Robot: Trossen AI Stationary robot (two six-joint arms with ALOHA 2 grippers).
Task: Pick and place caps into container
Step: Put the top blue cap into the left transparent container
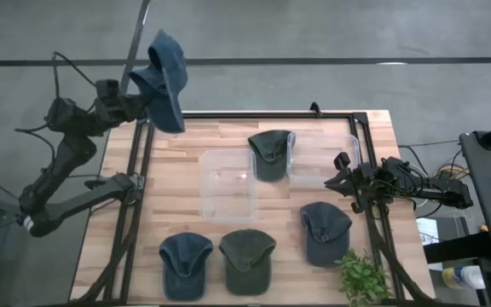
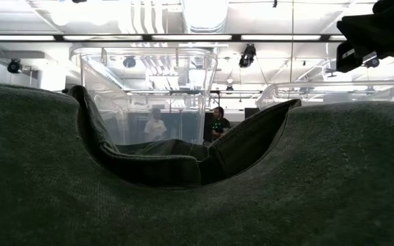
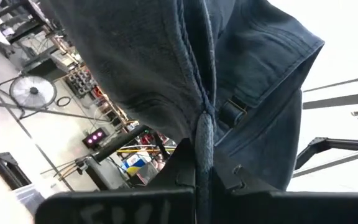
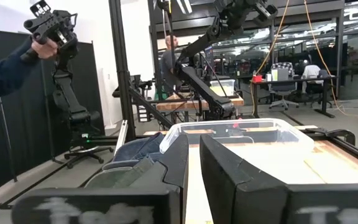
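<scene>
My left gripper [image 1: 149, 95] is raised over the table's far left corner and is shut on a slate-blue cap [image 1: 167, 78], which fills the left wrist view [image 3: 166, 62]. An olive cap [image 1: 271, 153] lies between two clear containers [image 1: 227, 183] [image 1: 324, 158]. Two blue caps [image 1: 186, 263] [image 1: 325, 230] and an olive cap [image 1: 247, 260] lie flat on the near half of the table. My right gripper [image 1: 341, 181] waits at the table's right side, its fingers [image 4: 179, 158] close together with nothing between them. My left gripper pinches a bunched fold of the cap's cloth [image 3: 204, 134] between its two fingers, close to the back strap's buckle [image 3: 232, 112]. The fingers come at it about level from the table's left side. The cap is lifted clear of the table and hangs around the fingertips.
A black frame [image 1: 254, 113] runs along the table's far edge and down both sides. A small green plant [image 1: 363, 277] stands at the near right corner. In the low view an olive cap [image 2: 320, 184] fills the foreground. A person's sleeve [image 4: 5, 68] shows beyond the table.
</scene>
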